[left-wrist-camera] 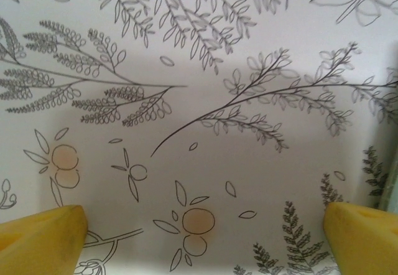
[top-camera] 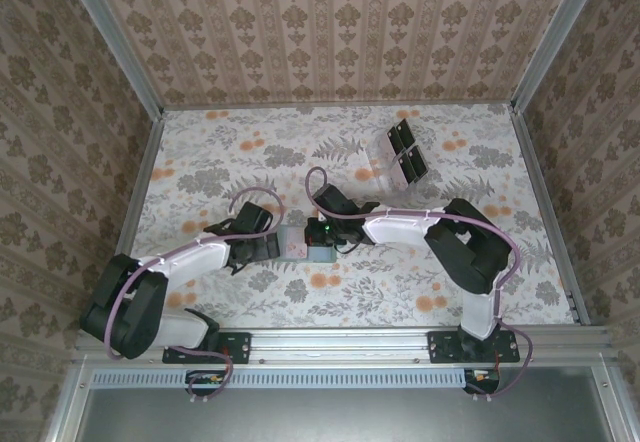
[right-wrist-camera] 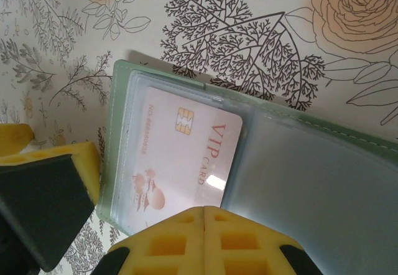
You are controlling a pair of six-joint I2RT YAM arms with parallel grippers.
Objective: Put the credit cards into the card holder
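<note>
Right pincer [right-wrist-camera: 204, 228], shut on nothing visible, at the card [right-wrist-camera: 180, 157] in the holder [right-wrist-camera: 115, 138]; left pincer [left-wrist-camera: 199, 241] gapes empty. You should push slowly, keeping the holder flat.

The desk [top-camera: 220, 152], covered in a white sheet printed with grey leaves and pale orange blossoms, is carrying two things. A small, flat, dull-green card holder [right-wrist-camera: 311, 181] is lying open on it, its paler grey-green inside facing up. A pale pinkish-white credit card [right-wrist-camera: 180, 157] lettered "VIP CARD" is showing through one clear pocket. A clear plastic rack with dark square panels [top-camera: 400, 154] is standing well apart from the card holder, farther back and to its right.
</note>
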